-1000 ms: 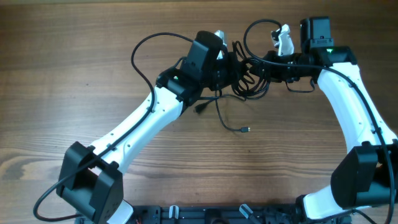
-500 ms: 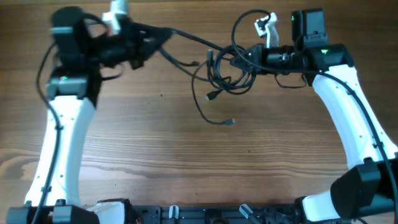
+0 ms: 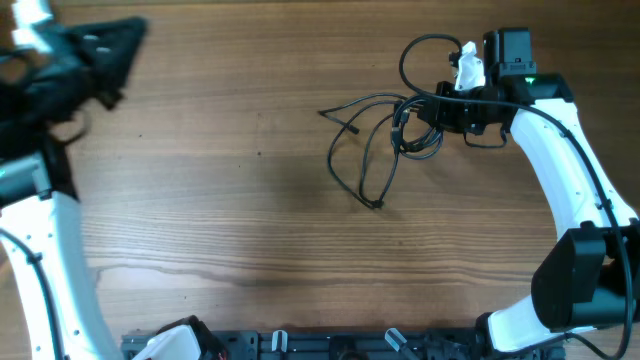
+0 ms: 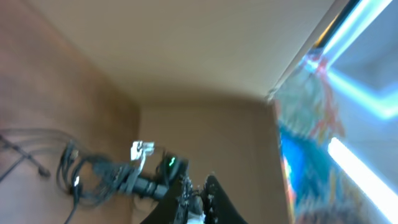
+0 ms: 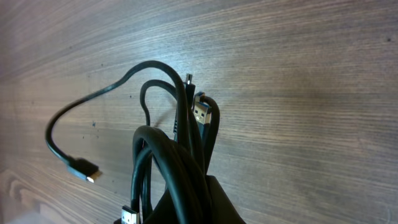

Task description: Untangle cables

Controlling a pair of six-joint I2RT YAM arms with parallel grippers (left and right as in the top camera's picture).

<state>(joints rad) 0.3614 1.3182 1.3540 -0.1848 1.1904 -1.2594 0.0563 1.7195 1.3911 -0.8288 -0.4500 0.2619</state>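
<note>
The cables [image 3: 408,138] are a bundle of thin black cords held up above the wooden table, right of centre, with loose loops trailing left and towards the front. My right gripper [image 3: 425,118] is shut on the bundle's right side. In the right wrist view the cords [image 5: 180,155] rise from between its fingers [image 5: 199,202], with plug ends showing. My left gripper [image 3: 125,40] is at the far back left corner, well away from the cables, shut with nothing in it. The left wrist view shows its fingers [image 4: 202,193] close together and the cables [image 4: 68,174] far off, blurred.
The wooden table [image 3: 220,200] lies between the two arms. The right arm [image 3: 570,170] curves along the right edge. The left arm [image 3: 50,250] runs along the left edge. A black rail [image 3: 330,345] sits at the front edge.
My left arm has swung from the bundle to the far back left corner. The cord it pulled out to the left is no longer in it, and loose strands lie left of the bundle.
</note>
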